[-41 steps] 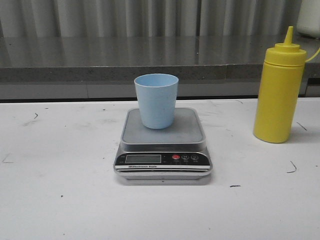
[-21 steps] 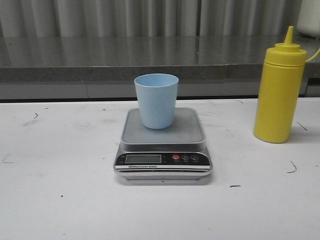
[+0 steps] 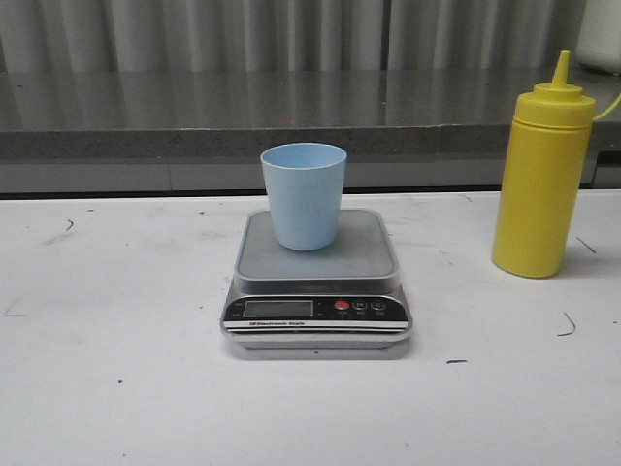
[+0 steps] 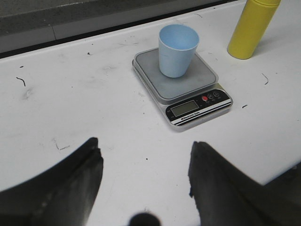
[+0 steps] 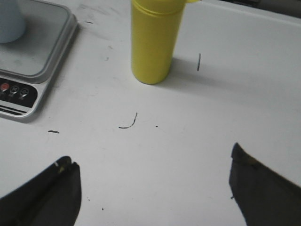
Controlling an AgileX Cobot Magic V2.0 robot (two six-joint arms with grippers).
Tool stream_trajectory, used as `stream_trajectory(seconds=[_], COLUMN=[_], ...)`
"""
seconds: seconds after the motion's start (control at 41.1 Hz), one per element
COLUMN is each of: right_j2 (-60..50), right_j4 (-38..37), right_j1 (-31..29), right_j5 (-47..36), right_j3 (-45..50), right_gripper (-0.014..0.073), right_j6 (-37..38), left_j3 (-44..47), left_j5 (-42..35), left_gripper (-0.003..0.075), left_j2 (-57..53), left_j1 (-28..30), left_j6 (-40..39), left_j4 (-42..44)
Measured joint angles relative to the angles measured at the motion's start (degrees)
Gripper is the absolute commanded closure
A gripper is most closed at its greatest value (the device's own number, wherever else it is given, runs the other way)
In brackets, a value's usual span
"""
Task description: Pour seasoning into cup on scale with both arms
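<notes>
The pale blue cup [image 3: 304, 195] stands upright on the steel platform of the silver scale [image 3: 317, 291] at the table's middle. The yellow seasoning bottle [image 3: 541, 173] stands upright at the right, apart from the scale. Neither gripper shows in the front view. In the left wrist view my left gripper [image 4: 145, 153] is open over bare table, well short of the scale [image 4: 188, 92] and cup [image 4: 177, 50]. In the right wrist view my right gripper [image 5: 153, 157] is wide open over bare table, some way from the bottle [image 5: 153, 40]. Nothing lies between either pair of fingers.
A grey counter ledge [image 3: 291, 121] runs along the back of the white table [image 3: 116, 388], with corrugated metal wall behind it. Small dark scuff marks dot the tabletop.
</notes>
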Motion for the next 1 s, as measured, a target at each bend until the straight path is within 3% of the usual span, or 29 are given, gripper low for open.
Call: stream_trajectory(seconds=[0.243,0.389,0.705,0.996], right_j2=[3.7,5.4,11.9,26.8], right_j4=[0.5,5.0,9.3,9.6], right_j1=[0.7,0.8,1.4,1.4], right_j5=[-3.0,-12.5,-49.0,-75.4], right_j3=[-0.9,3.7,22.1,24.1], right_gripper=[-0.0060,-0.0060,-0.0060,-0.0060], right_j6=[-0.1,0.0,0.0,0.0], left_j3=[0.0,0.0,0.0,0.0], left_j5=[0.0,0.0,0.0,0.0], left_gripper=[0.0314,0.0314,0.0314,0.0314], left_j2=[0.0,0.0,0.0,0.0], left_j1=[0.0,0.0,0.0,0.0], left_j6=[0.0,0.0,0.0,0.0], left_j4=[0.0,0.0,0.0,0.0])
